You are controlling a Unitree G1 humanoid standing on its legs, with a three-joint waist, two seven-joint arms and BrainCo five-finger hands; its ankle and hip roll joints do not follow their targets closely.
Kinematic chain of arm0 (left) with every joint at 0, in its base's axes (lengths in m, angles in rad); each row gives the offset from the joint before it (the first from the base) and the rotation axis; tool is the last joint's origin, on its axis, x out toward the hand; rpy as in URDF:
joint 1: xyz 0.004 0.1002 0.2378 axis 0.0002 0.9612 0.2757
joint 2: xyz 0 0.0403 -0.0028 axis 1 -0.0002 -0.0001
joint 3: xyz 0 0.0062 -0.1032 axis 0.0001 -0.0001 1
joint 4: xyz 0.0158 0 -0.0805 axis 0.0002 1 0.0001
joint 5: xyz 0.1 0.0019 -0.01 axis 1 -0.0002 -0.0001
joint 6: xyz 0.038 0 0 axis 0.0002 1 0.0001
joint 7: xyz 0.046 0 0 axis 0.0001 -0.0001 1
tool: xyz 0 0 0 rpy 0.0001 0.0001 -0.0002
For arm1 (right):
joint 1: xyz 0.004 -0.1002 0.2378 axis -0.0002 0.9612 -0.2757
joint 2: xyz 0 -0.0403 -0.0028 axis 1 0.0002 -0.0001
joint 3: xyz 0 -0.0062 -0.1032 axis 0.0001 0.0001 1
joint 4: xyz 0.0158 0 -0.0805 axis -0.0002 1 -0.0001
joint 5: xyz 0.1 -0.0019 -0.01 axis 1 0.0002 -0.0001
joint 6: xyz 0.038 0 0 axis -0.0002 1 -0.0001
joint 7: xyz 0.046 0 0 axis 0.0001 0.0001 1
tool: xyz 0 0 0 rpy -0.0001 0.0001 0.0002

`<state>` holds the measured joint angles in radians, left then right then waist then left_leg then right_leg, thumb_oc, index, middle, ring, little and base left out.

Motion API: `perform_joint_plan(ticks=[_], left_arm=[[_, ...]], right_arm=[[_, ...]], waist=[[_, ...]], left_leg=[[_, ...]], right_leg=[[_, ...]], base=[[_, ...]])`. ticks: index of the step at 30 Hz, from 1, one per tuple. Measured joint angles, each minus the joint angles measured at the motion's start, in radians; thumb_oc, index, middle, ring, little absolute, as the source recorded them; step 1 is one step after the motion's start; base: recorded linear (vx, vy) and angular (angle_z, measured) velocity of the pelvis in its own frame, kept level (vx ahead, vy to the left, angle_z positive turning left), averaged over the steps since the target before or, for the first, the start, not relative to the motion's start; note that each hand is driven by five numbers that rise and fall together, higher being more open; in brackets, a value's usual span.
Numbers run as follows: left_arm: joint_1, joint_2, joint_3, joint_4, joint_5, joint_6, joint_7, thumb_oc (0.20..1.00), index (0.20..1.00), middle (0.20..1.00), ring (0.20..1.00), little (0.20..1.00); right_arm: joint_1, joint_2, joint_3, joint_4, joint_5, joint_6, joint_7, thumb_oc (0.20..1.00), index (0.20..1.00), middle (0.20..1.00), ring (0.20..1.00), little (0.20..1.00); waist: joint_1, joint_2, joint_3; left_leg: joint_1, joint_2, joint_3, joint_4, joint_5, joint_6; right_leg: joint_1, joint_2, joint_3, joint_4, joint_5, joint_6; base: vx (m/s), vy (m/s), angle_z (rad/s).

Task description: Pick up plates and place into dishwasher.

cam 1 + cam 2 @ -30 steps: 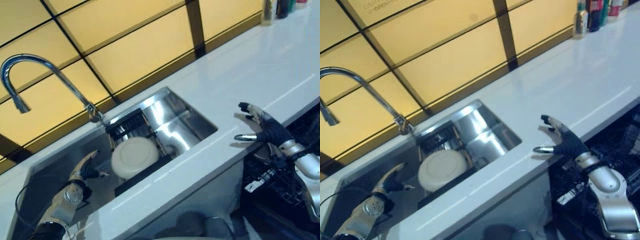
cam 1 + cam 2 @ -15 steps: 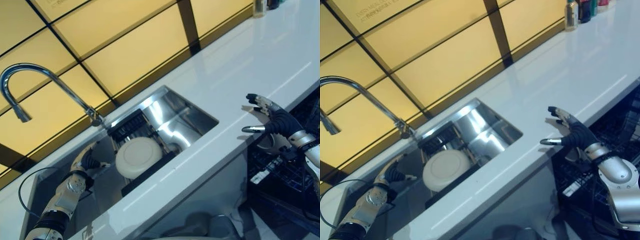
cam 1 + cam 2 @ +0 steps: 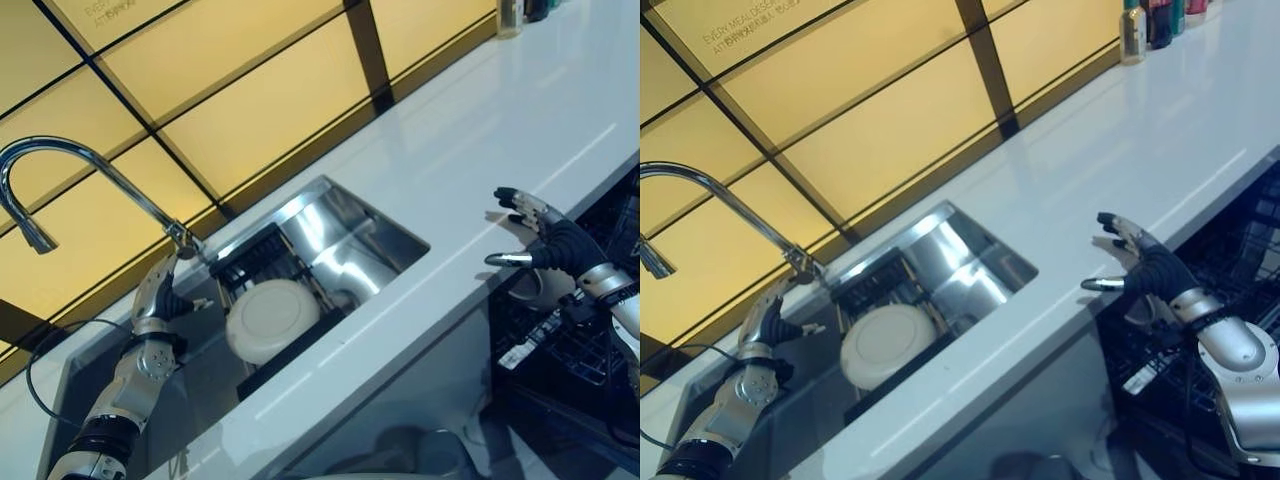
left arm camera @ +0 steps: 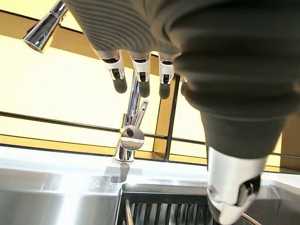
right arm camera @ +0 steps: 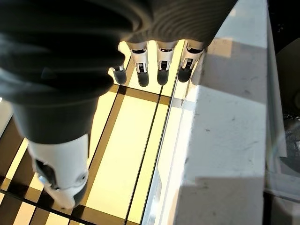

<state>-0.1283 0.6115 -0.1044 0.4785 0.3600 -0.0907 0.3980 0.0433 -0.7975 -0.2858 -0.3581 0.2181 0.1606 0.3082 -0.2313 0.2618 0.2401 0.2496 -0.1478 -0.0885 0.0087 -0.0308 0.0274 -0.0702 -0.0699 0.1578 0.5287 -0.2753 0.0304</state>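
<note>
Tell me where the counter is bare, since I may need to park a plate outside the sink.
The white counter is bare from the sink's right rim to the bottles at the far corner, and along the front strip up to the open right hand. The sink is crowded: a plate on a dark rack, the left hand by the faucet.

One round cream-white plate (image 3: 272, 318) lay in the steel sink (image 3: 345, 215), tilted, propped against a dark rack (image 3: 262, 252) toward the sink's back wall, its pale underside facing up. Dishwasher (image 3: 590, 350) stood open below the counter's front edge, well apart, its dark wire basket showing
</note>
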Motion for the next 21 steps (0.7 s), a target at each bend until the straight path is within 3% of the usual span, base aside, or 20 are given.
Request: perform_joint_plan(ticks=[9,15,21], left_arm=[[-0.021,-0.008,-0.070,0.000,-0.067,0.064,-0.209,1.000,1.000,1.000,1.000,1.000],[-0.034,-0.022,-0.070,0.009,-0.110,0.095,-0.241,1.000,1.000,1.000,1.000,1.000],[-0.095,-0.018,-0.039,0.057,-0.129,0.096,-0.236,1.000,1.000,1.000,1.000,1.000]], right_arm=[[-0.008,-0.004,0.000,-0.011,-0.002,0.033,-0.007,1.000,1.000,1.000,1.000,1.000],[-0.025,-0.019,-0.020,-0.015,0.001,0.039,-0.008,1.000,1.000,1.000,1.000,1.000],[-0.078,-0.023,-0.016,-0.030,0.003,0.037,-0.026,1.000,1.000,1.000,1.000,1.000]], waist=[[-0.002,-0.003,0.003],[-0.002,-0.006,0.053],[0.000,0.002,0.062]], left_leg=[[0.001,0.000,0.012,0.001,0.000,0.000],[-0.006,-0.001,0.043,0.010,-0.008,-0.004],[-0.082,-0.015,0.075,0.055,-0.019,0.004]], right_leg=[[-0.002,0.006,0.013,0.000,0.003,0.004],[-0.020,0.014,0.032,0.005,0.015,0.009],[-0.093,0.012,0.056,0.027,0.023,0.018]], base=[[0.04,0.017,-0.04],[-0.01,0.018,-0.16],[-0.02,0.041,-0.13]])
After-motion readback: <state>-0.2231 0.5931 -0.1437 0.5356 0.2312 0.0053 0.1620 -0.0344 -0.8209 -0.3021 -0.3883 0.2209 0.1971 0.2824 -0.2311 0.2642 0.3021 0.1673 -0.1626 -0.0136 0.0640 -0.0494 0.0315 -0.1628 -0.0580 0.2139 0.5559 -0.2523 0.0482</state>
